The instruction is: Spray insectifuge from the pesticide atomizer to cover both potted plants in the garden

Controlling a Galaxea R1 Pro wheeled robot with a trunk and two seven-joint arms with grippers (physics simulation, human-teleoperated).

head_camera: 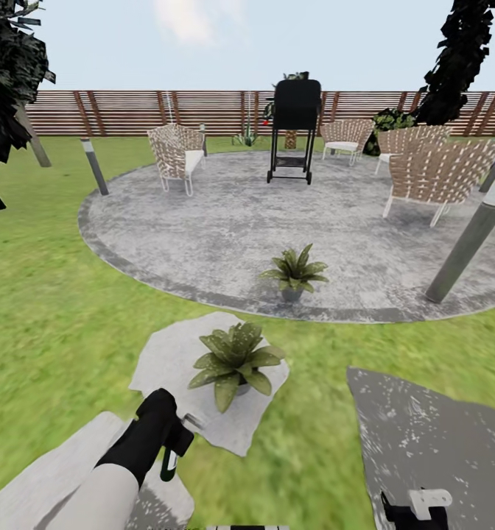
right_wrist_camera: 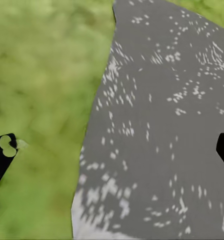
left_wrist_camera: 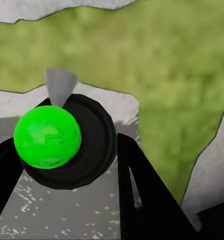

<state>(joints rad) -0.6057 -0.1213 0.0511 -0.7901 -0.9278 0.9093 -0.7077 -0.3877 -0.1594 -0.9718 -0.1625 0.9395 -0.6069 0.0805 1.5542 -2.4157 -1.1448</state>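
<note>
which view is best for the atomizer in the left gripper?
Left wrist view: the atomizer sits close between the jaws of the left gripper, seen top-down, with its green cap and nozzle. In the head view a small green-and-white sliver shows below the gripper.

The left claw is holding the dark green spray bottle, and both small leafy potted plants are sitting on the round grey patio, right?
Not quite. The head view shows one plant on the round grey patio; the nearer plant sits on a pale stepping stone in the lawn. The left claw does hold the dark green spray bottle.
</note>
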